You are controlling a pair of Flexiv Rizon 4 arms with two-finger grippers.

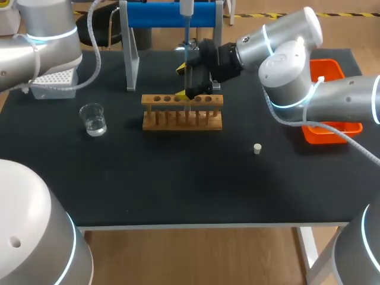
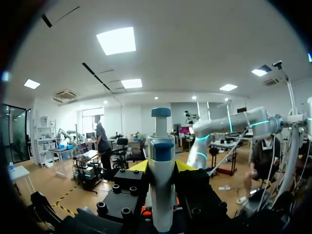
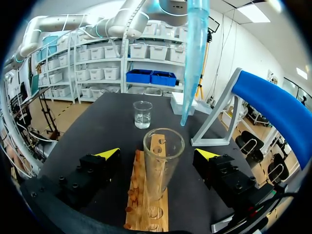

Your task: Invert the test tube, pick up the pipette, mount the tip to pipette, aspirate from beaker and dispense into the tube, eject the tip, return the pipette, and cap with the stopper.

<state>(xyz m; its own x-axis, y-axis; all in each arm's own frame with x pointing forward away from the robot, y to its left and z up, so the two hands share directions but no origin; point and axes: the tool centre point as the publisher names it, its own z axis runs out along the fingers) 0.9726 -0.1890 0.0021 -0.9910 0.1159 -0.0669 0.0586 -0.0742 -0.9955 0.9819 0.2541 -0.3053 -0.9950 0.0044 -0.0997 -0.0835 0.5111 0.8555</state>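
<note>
A black table [image 1: 178, 178] with two robot arms reaching in.

The right gripper [image 1: 191, 80] sits over a wooden rack [image 1: 182, 111] near the middle of the table. In the right wrist view its yellow-tipped fingers [image 3: 107, 153] stand wide apart on either side of a clear glass test tube [image 3: 163, 161]. The tube stands upright in the rack, mouth up, and neither finger touches it.

The left gripper [image 2: 162, 166] is clamped on the white and blue pipette [image 2: 161, 195], with a yellow tip pressed against each side of the body. From the head view the pipette [image 1: 186, 9] hangs straight down above the rack. Its translucent blue tip [image 3: 193, 58] is mounted and points down towards the tube. The tip's end seems to be just above and slightly behind the tube's mouth, though the angle makes this hard to judge.

A small beaker [image 1: 93, 119] holding clear liquid stands to the left of the rack. A white tip box [image 1: 53, 82] lies at the far left. A small pale stopper [image 1: 257, 148] sits alone to the right of the rack. A blue-topped stand [image 1: 172, 15] is behind the rack, and an orange bin [image 1: 332, 130] is at the right edge.
</note>
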